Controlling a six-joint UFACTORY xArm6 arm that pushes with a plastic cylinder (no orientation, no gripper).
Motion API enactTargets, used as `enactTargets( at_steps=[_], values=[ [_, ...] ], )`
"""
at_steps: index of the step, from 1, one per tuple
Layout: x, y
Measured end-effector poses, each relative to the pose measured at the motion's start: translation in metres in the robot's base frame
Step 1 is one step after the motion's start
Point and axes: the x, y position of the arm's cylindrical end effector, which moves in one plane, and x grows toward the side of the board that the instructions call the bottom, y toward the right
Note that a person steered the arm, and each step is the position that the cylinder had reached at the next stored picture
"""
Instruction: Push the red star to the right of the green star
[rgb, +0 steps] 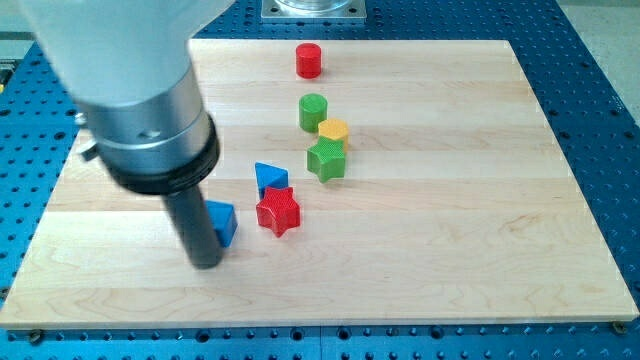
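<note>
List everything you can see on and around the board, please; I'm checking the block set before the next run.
Red cylinder: one, red, near the board's top edge, centre.
Green cylinder: one, green, below the red cylinder.
Yellow block: one, yellow, between the green cylinder and the green star.
Green star: one, green, just below the yellow block.
Blue triangle: one, blue, touching the red star's upper left.
Red star: one, red, below-left of the green star.
Blue cube: one, blue, left of the red star.
Wooden board: one, light wood, on a blue perforated table.
My tip: one, dark rod, against the blue cube's left side.
</note>
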Motion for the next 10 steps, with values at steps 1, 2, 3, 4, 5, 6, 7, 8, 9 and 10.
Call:
enactTargets(
  at_steps=[1, 2, 3, 4, 5, 6, 7, 8, 9, 10],
  values=[
    [-0.020, 0.050],
    [-0.020, 0.138],
    [-0.020, 0.189],
    [0.001, 0.164],
    [0.025, 0.130],
    [0.002, 0.128],
    [-0.011, 0.069],
    [-0.043, 0.083],
    [-0.100, 0.173],
    [-0.141, 0.227]
  ],
)
